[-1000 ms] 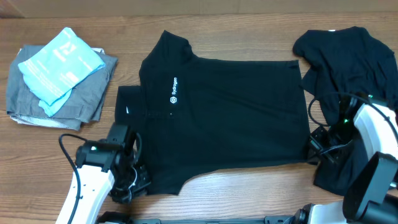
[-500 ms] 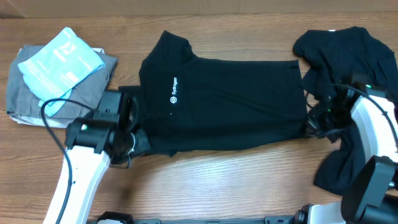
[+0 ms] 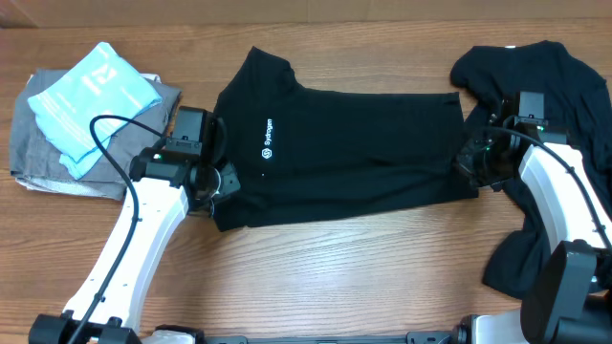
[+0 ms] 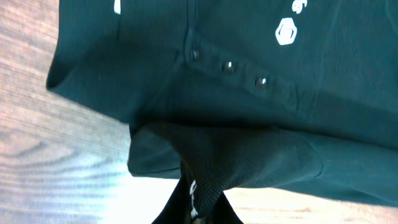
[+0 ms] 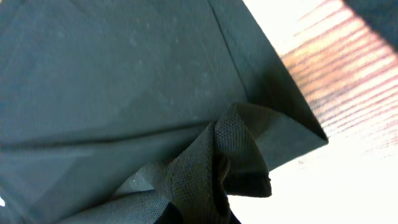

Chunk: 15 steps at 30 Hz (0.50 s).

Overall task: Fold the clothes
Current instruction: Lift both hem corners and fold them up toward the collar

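Observation:
A black polo shirt [image 3: 354,143] with a small white chest logo [image 3: 267,140] lies sideways across the middle of the table, its near long edge doubled over onto itself. My left gripper [image 3: 218,182] is shut on the folded edge at the collar end. In the left wrist view, the fabric is pinched at the left gripper [image 4: 198,202], below the button placket [image 4: 228,66]. My right gripper [image 3: 471,161] is shut on the hem end; the right wrist view shows a bunch of fabric [image 5: 211,162] rising from the right gripper [image 5: 199,208]. Another black garment [image 3: 545,76] lies crumpled at the far right.
A grey folded garment [image 3: 48,143] with a light blue packet [image 3: 91,100] on top sits at the far left. Bare wooden table [image 3: 335,277] runs along the near side. More black fabric [image 3: 512,263] trails under the right arm at the near right.
Both grippers have moved away from the near edge toward the far side, carrying the shirt's near edge up and over onto its body. The shirt now looks narrower.

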### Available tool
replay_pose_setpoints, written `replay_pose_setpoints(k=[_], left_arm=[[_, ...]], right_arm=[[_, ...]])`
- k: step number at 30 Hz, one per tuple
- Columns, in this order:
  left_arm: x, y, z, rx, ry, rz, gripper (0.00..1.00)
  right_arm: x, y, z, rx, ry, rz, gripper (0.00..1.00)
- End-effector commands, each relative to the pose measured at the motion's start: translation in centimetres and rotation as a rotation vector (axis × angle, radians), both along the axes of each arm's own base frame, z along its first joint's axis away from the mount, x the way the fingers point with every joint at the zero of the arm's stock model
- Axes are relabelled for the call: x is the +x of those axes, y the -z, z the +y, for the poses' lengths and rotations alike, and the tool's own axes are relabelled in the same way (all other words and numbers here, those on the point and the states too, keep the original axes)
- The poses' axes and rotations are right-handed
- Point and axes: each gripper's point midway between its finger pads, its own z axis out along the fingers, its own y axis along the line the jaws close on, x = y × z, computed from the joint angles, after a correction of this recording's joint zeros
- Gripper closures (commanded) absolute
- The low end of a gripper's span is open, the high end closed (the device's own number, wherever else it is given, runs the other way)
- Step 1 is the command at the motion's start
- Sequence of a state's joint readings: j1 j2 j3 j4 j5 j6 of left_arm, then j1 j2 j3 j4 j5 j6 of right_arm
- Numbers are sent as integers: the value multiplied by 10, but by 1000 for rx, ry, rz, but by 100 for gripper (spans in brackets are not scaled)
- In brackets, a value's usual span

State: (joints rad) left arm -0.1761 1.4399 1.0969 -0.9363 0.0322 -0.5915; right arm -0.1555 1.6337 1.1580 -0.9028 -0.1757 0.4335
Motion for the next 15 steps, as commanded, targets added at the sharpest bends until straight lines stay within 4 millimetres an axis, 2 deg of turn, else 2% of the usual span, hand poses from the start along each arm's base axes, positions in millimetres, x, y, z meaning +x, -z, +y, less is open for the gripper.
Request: replay_pose_setpoints(k=[1,7,15], left_arm=[[16,-6,7,43,10,-47,96],[34,-4,4,47,37,-101,96],[48,-7,9,96,58,-156,96]], right_arm=[[10,-4,-7,-29,21,-23,96],[9,15,-7,-21,20,27,96],[10,34,-7,-16,20,68,96]])
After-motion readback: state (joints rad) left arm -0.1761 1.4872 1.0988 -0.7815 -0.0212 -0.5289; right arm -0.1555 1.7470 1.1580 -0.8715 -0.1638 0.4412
